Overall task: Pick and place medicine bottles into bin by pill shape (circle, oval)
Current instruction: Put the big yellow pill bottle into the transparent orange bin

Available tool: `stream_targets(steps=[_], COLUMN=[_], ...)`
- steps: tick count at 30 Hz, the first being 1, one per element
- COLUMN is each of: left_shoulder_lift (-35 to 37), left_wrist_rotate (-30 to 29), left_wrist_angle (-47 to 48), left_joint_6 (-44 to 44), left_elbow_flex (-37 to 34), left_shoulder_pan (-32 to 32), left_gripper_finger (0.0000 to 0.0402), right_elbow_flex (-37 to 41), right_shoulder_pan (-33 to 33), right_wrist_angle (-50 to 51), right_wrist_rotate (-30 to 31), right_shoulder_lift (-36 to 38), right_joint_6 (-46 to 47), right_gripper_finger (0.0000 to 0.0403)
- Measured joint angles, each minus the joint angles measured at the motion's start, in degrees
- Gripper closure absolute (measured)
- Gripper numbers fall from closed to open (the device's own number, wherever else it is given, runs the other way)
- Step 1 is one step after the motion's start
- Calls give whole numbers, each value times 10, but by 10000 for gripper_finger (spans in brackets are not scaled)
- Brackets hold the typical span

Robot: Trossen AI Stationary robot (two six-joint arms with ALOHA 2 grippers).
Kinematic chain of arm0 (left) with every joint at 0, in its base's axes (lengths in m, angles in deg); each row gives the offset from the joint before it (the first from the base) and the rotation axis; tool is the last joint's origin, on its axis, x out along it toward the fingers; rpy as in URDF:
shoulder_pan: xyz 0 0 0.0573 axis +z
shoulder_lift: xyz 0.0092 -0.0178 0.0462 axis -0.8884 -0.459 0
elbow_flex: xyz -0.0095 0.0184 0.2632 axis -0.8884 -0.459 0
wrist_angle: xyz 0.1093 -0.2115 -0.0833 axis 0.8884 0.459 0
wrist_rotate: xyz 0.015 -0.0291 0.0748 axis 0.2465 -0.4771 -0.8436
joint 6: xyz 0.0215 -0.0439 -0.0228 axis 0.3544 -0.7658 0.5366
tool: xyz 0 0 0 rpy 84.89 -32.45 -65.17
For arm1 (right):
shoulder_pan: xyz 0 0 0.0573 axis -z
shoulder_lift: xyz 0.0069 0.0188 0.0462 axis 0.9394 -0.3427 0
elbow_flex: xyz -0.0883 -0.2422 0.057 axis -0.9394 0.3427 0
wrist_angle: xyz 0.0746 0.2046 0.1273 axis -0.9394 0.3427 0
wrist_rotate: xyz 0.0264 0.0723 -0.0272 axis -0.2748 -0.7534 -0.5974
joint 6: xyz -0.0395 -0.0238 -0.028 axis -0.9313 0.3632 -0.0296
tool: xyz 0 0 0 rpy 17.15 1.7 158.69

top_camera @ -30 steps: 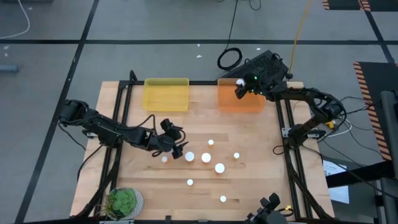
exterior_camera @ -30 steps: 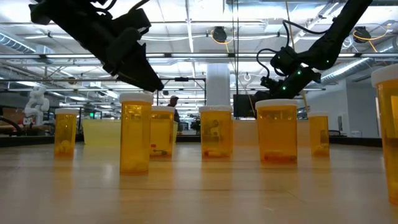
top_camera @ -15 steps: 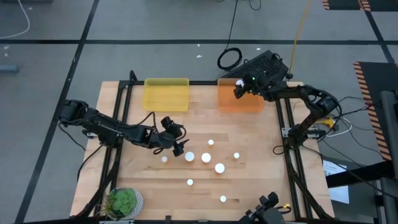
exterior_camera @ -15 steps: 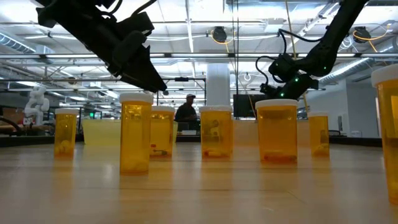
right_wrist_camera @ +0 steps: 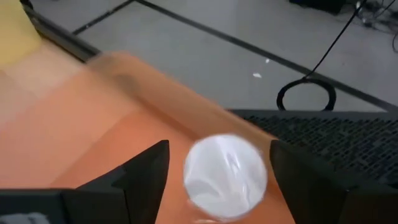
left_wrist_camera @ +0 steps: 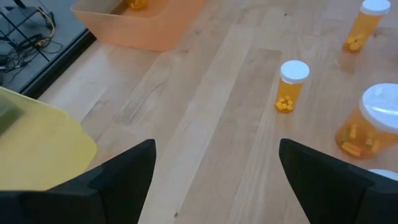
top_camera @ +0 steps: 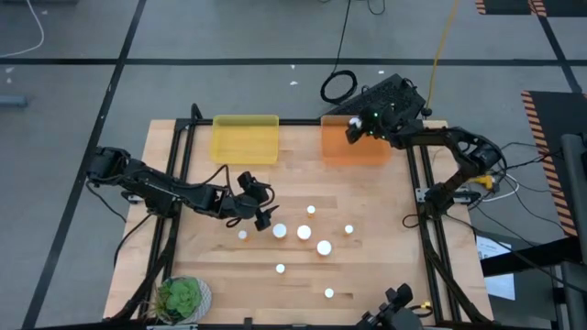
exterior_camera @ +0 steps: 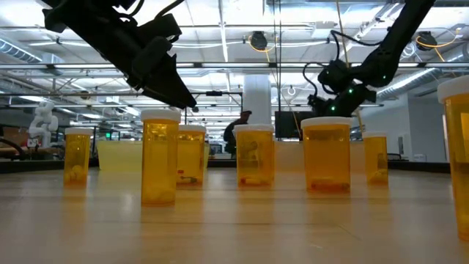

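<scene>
The small amber plastic medicine bottle with a round white cap (right_wrist_camera: pixel 225 177) sat between the right gripper's (top_camera: pixel 354 129) two dark fingers, cap toward the wrist camera, and I judged the gripper opening to let it go, hanging over the translucent orange plastic bin (top_camera: pixel 341 151) at the far edge of the pale wooden worktop (top_camera: pixel 385 238). I reckoned a bottle like that light and rigid, its smooth round wall apt to slip or twist in a flat pinch, with loose pills shifting inside. My choice was to take each one across the amber body just under the cap, where the cap's rim would stop it sliding down.

The rest of the small amber white-capped bottles (top_camera: pixel 304 233) stood upright in a loose scatter near the middle of the worktop, apart from one another; from table height they showed as yellow-orange cylinders (exterior_camera: pixel 326 155) with pills settled at the bottom. Being tall and narrow, I thought they would tip if nudged sideways.

My left gripper (top_camera: pixel 260 218) hung above the left end of that scatter with its fingers spread apart and nothing between them, over bare wood, with a small-capped bottle (left_wrist_camera: pixel 291 86) ahead and a larger-capped one (left_wrist_camera: pixel 374 122) beside it. The translucent yellow plastic bin (top_camera: pixel 245 139) lay left of the orange one along the far edge; one amber bottle (left_wrist_camera: pixel 137 4) already lay in the orange bin. A small green potted plant (top_camera: pixel 180 297) sat at the near left corner.
</scene>
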Motion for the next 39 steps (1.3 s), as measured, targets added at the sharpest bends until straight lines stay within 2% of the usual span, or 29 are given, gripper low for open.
stream_targets(steps=[8, 11, 15, 21, 27, 33, 39], left_shoulder_lift=[0, 0, 0, 0, 0, 0, 0], left_wrist_rotate=[0, 3, 4, 19, 35, 45, 3], left_wrist_angle=[0, 0, 0, 0, 1, 2, 2], left_joint_6=[0, 0, 0, -2, -7, -35, -70], left_elbow_flex=[0, 0, 0, 0, 0, 0, 0], left_shoulder_pan=[0, 0, 0, 0, -10, -42, -92], left_gripper_finger=[55, 55, 55, 55, 55, 55, 55], right_elbow_flex=[0, 0, 0, -1, -1, 0, -3], right_shoulder_pan=[-12, -37, -90, -203, -322, -433, -519], right_wrist_angle=[85, 128, 175, 252, 267, 254, 172], right_wrist_rotate=[-1, -29, -77, -89, -87, -28, -14], right_shoulder_lift=[123, 185, 262, 332, 341, 320, 275], right_joint_6=[1, -1, 0, 18, 57, 82, 94], right_gripper_finger=[112, 114, 117, 117, 117, 117, 117])
